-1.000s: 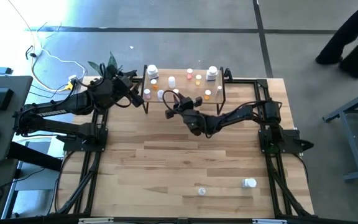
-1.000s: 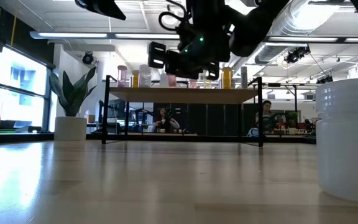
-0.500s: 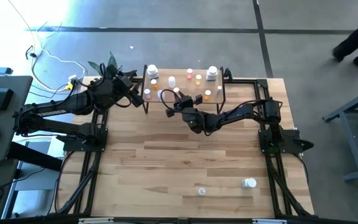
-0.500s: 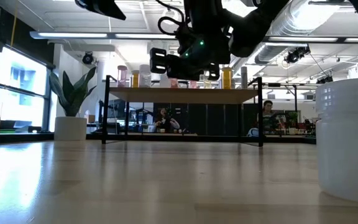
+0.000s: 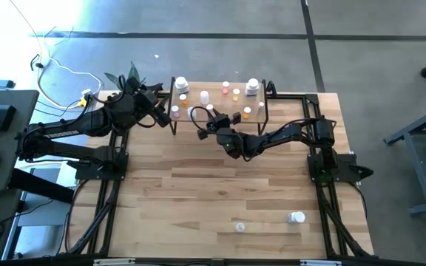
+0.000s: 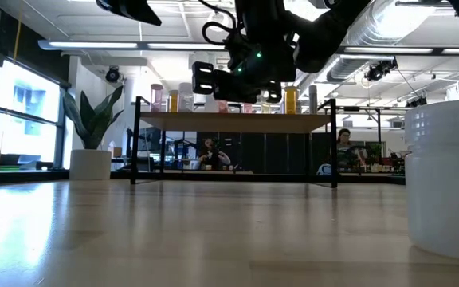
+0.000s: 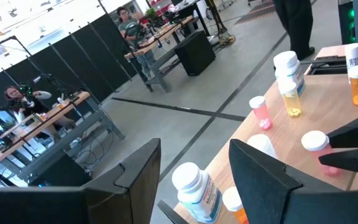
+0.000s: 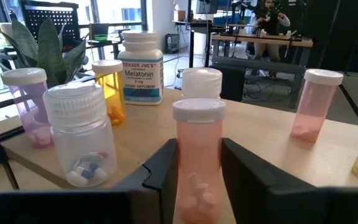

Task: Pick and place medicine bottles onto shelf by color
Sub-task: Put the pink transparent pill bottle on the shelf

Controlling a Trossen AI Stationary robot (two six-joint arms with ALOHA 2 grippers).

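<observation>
Right gripper (image 8: 194, 180) clamps a pink translucent white-capped medicine bottle (image 8: 199, 158) upright over the light-wood shelf (image 8: 278, 158), near the other pink vial (image 8: 314, 102) beyond it, likely colour-matching. Left gripper (image 7: 191, 171) waits spread, empty, at the shelf's end.

Right gripper (image 8: 199, 180): fingers flank pink capped vial (image 8: 199, 163), gripped between them over shelf (image 8: 272, 155). Clear vial (image 8: 79, 134) with capsules beside it. Behind: purple-tinted vial (image 8: 28, 106), orange vial (image 8: 109, 90), white "Melatonin" bottle (image 8: 141, 67), white bottle (image 8: 202, 84). Second pink vial (image 8: 314, 104) stands apart.
</observation>
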